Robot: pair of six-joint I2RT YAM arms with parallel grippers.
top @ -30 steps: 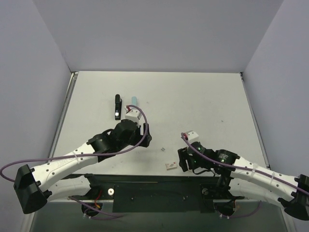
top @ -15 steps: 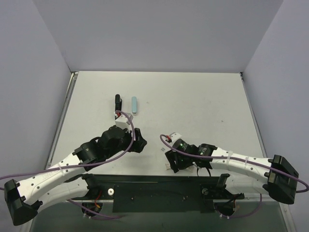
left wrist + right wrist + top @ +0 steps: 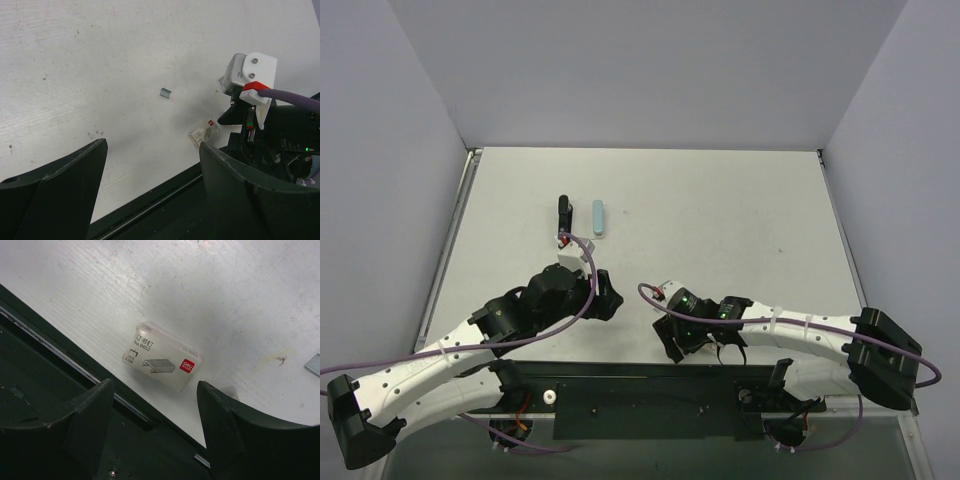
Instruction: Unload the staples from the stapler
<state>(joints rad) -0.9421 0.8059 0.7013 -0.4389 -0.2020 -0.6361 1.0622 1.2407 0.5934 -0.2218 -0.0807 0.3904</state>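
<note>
White table; stapler, blue bar far side; staple box, loose staples near edge

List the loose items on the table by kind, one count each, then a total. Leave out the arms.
Black stapler: 1
Light blue oblong piece: 1
Clear staple box: 1
Small metal staple strip: 1
Total: 4
</note>
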